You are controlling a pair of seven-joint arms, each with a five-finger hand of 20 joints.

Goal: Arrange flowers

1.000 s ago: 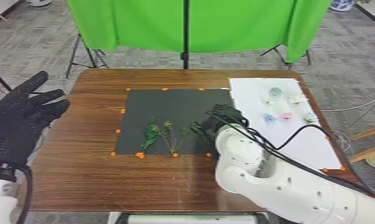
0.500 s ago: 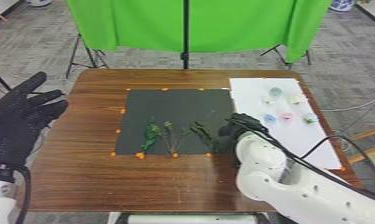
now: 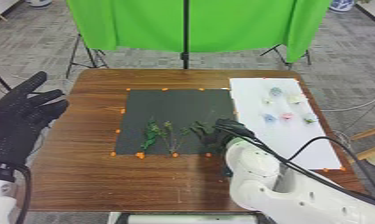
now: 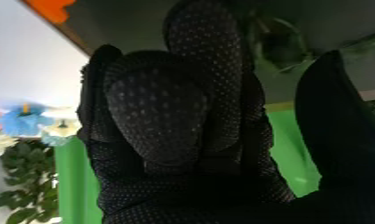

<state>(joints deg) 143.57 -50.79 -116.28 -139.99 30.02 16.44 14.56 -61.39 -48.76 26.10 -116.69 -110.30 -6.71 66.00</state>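
Note:
In the head view, the left hand (image 3: 22,117) is at the left edge with its fingers spread. The right hand (image 3: 226,131) is low at the right side of the black mat (image 3: 170,102), beside the rightmost green sprig (image 3: 201,129). Two more stems, a leafy one (image 3: 151,135) and a thin branching one (image 3: 170,134), lie to its left. In the right wrist view, the right hand (image 4: 179,110) has relaxed fingers and its thumb stands apart. Some greenery (image 4: 286,47) shows beyond that gap, not held. Small pale flowers (image 3: 286,117) are on the white sheet (image 3: 263,140).
Orange tape (image 3: 141,155) marks the mat's edges on the brown table (image 3: 86,175). Behind the table hangs a green cloth (image 3: 237,25) on a stand. Black cables loop over the right arm and the sheet's lower part.
The right hand first shifted right, off the rightmost sprig, then came back left toward it. The left hand has stayed in place.

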